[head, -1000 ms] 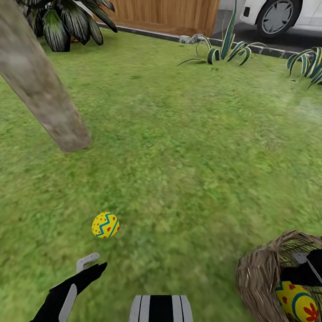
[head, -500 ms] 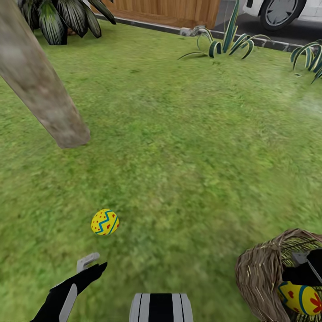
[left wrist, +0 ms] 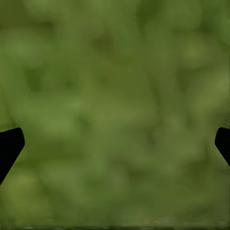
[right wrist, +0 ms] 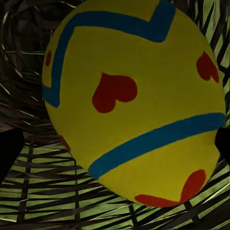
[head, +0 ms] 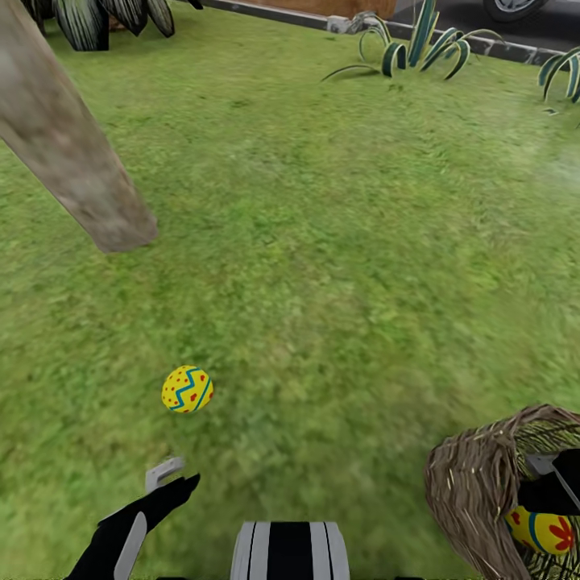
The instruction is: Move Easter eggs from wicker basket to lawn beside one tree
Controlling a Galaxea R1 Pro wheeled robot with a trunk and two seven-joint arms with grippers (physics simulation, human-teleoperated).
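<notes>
On the lawn (head: 322, 266), near the left side, one egg (head: 188, 389) lies alone on the grass. It is yellow with a blue zigzag and red dots. The left gripper (head: 171, 477) is just near of it, low over the grass and not touching it. Its two black tips stand wide apart in the left wrist view, with blurry green grass between them, so it is spread and holds nothing.

Far to the left, the thick grey-brown trunk of the tree (head: 72, 161) leans across the corner of the head view. Its foot meets the grass well apart from the egg.

At the near right stands the basket (head: 471, 491), brown and woven. The right gripper (head: 556, 483) reaches down inside it. A second egg (head: 541, 532) sits in the basket just under that gripper. In the right wrist view this egg (right wrist: 134, 105) looks very big and close, with blue bands and red heart shapes, and it rests on the woven basket floor (right wrist: 57, 201). The black tips sit far apart at each side of the egg, so the right gripper is spread too. I cannot tell if the tips touch the egg.

At the far edge of the lawn grow spiky striped plants (head: 419, 48), and a dark leafy plant (head: 89, 16) stands at the far left.
</notes>
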